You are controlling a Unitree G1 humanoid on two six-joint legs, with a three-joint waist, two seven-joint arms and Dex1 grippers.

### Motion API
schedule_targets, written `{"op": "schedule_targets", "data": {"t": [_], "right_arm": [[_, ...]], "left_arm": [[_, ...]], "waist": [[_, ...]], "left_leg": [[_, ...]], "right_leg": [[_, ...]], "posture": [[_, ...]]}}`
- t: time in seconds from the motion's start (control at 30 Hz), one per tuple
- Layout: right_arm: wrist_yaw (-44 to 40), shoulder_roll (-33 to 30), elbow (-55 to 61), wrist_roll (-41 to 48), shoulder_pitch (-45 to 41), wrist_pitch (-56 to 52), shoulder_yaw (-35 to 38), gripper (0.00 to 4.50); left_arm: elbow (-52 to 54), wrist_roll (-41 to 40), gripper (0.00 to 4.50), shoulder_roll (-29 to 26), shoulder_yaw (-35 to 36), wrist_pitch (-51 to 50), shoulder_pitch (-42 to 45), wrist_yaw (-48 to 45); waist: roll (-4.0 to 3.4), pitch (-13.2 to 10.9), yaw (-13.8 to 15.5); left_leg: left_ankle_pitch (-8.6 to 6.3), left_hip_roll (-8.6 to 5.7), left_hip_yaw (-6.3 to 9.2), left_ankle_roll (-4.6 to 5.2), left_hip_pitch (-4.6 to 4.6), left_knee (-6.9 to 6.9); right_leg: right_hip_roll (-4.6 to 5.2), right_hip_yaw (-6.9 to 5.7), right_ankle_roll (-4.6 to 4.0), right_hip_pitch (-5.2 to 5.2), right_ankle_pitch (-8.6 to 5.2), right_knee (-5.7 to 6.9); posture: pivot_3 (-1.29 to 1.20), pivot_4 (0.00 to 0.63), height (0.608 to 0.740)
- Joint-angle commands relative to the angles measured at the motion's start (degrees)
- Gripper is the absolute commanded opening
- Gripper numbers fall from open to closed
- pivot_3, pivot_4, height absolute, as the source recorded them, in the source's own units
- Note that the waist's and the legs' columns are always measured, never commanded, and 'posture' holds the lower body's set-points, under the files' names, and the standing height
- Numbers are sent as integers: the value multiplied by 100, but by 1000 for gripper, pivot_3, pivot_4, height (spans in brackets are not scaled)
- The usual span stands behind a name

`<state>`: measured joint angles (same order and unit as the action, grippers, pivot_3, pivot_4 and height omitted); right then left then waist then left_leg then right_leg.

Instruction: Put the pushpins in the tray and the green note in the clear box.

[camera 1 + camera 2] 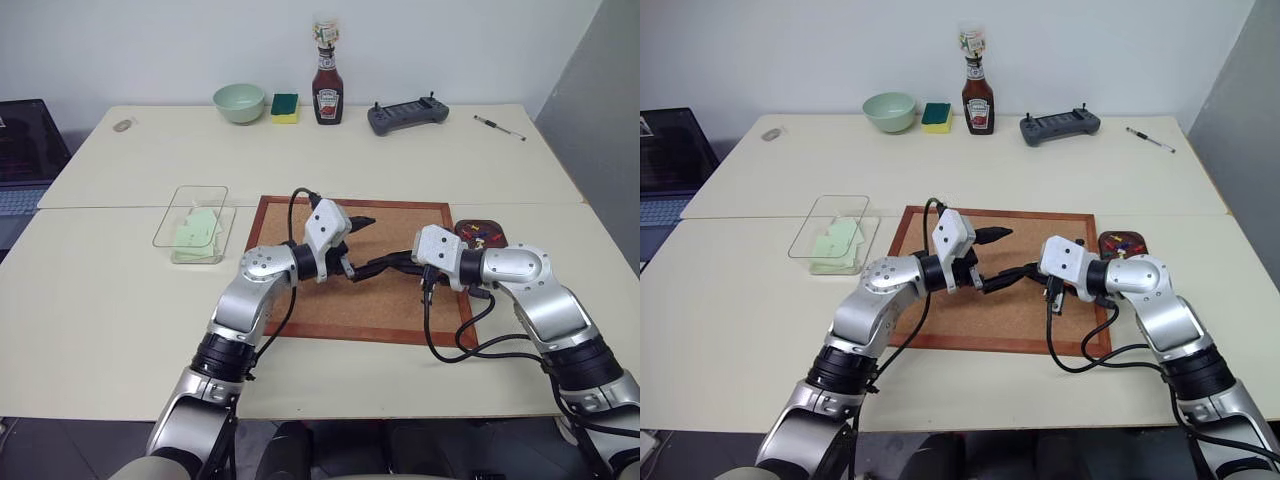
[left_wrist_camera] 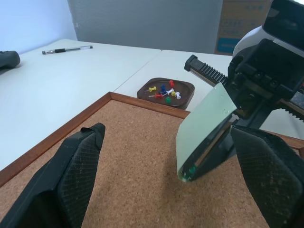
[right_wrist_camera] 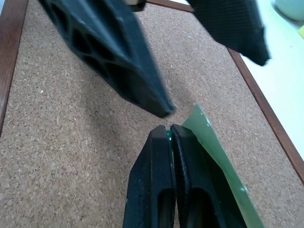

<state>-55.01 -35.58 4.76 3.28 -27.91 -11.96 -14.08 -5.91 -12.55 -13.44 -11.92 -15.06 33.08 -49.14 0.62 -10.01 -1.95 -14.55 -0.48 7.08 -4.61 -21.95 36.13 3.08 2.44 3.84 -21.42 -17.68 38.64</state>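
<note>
Above the corkboard (image 1: 300,305), my right gripper (image 3: 168,129) is shut on a green-headed pushpin (image 2: 192,169). The green note (image 2: 204,128) hangs from that pin, tilted up off the cork. My left gripper (image 1: 360,245) is open and faces the right one, one finger (image 2: 78,171) on each side of the note and not touching it. The dark reddish-brown tray (image 1: 494,238) sits just past the board's far right corner and holds several coloured pushpins (image 2: 165,93). The clear box (image 1: 170,225) stands left of the board with pale green notes (image 1: 197,232) inside.
Along the table's far edge stand a pale green bowl (image 1: 239,102), a green-and-yellow sponge (image 1: 285,107), a ketchup bottle (image 1: 327,88), a grey controller (image 1: 407,115) and a pen (image 1: 499,127). A laptop (image 1: 25,150) sits beyond the table's left edge. Black cables (image 1: 450,345) trail from the right wrist over the board's near right corner.
</note>
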Motion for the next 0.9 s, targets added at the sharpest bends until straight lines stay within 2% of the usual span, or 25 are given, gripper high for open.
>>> {"op": "schedule_targets", "data": {"t": [0.03, 0.23, 0.33, 0.7, 0.9], "right_arm": [[-28, 1, 222, -13, -108, 35, 22, 0], [-19, 6, 240, -15, -134, 32, 8, 0], [-22, 14, 241, -25, -143, 28, 7, 0], [-4, 58, 225, -19, -192, 21, 16, 0], [8, 49, 290, 15, -205, -39, 45, 0]], "left_arm": [[-197, 86, 4465, 153, -63, 280, 244, 38], [-641, 180, 4465, 291, -154, 541, 463, -89], [-854, 199, 4041, 341, -167, 660, 573, -134], [-1150, 234, 2061, 247, -506, 668, 670, -945], [-1227, 397, 854, 132, -655, 718, 644, -1134]], "waist": [[0, 0, 2], [2, -1, 1], [2, -1, 0], [2, -1, -3], [2, -1, -2]], "left_leg": [[0, 0, 0, 0, 0, 0], [0, 0, -1, 0, 0, 0], [0, 0, 0, 0, 0, 0], [0, 0, 0, 0, 0, 1], [0, -1, 0, 0, 0, 1]], "right_leg": [[0, 0, 0, 0, 0, 0], [0, 0, 0, 0, 0, 0], [0, -1, 0, -1, 0, 0], [0, -1, 0, -1, 0, 1], [0, -1, 0, -1, 0, 2]], "posture": [[0, 150, 740], [0, 150, 740], [0, 150, 740], [0, 150, 740], [0, 150, 740]]}}
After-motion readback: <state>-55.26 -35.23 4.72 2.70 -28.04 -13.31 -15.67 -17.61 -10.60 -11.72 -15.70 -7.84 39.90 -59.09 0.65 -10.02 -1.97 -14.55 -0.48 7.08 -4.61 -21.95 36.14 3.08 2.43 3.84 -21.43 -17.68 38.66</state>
